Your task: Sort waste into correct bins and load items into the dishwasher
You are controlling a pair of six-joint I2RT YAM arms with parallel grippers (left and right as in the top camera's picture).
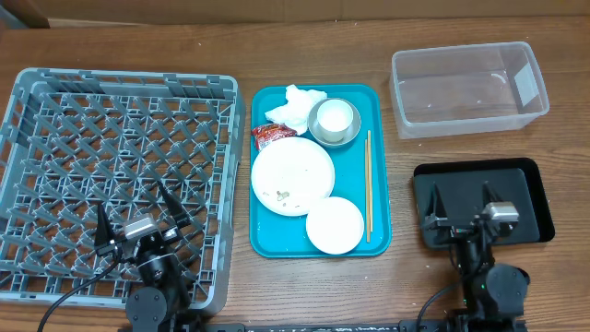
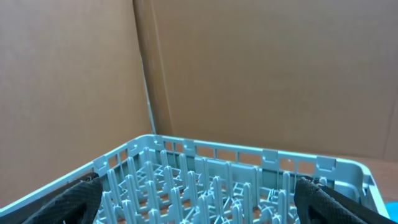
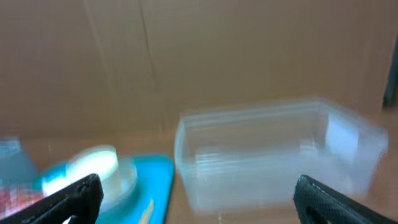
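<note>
- the left gripper (image 1: 136, 214) stood spread to its widest with nothing between the jaws, over the near right part of the large square grey plastic dish rack (image 1: 120, 81). the lattice floor below and ahead of the jaws was bare.
- the right gripper (image 1: 461, 205) was just as wide and just as empty, over the near left part of the shallow black rectangular tray (image 1: 527, 189), which held nothing.
- ahead of the right jaws sat the clear rectangular plastic tub (image 1: 398, 92), also empty.
- between the two pairs of jaws lay the flat teal serving tray (image 1: 373, 101). it carried the crumpled white paper napkin (image 1: 300, 106), small red snack wrapper (image 1: 272, 135), round pale plate (image 1: 292, 175) with rice-like crumbs (image 1: 281, 195), smaller pale bowl (image 1: 335, 225), grey metal bowl (image 1: 316, 131) holding the small white cup (image 1: 335, 116), and thin wooden chopsticks (image 1: 369, 184).
- judged from this, nothing was sorted or loaded; every step remained.
- room looked good: bare wooden table (image 1: 406, 184) lay inward of the right jaws. the rack's low wall stood just beside the teal tray's edge, so the left jaws would need to clear it.
</note>
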